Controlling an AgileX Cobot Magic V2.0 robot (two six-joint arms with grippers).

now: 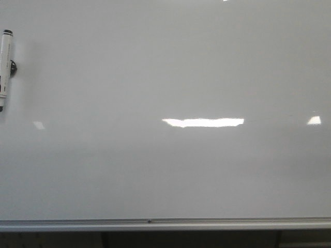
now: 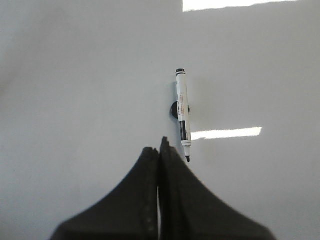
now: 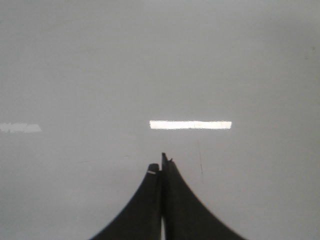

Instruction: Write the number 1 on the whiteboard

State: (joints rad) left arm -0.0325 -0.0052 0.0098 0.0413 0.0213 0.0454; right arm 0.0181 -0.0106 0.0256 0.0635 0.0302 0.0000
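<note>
The whiteboard (image 1: 155,170) fills the front view, glossy white-grey. No clear black number 1 shows on it. A white marker pen (image 1: 5,70) with black ends sits in a black clip at the far left. In the left wrist view the pen (image 2: 183,112) lies just beyond my left gripper (image 2: 160,145), slightly to one side, its dark tip near the fingertips. That gripper is shut and empty. My right gripper (image 3: 161,162) is shut and empty over bare board (image 3: 100,75). A faint thin dark line (image 3: 201,162) runs beside it. Neither gripper shows in the front view.
A silver frame strip (image 1: 165,223) runs along the board's near edge, with dark space below it. Bright glare patches (image 1: 202,122) lie on the board. The black clip (image 2: 173,110) holds the pen against the board.
</note>
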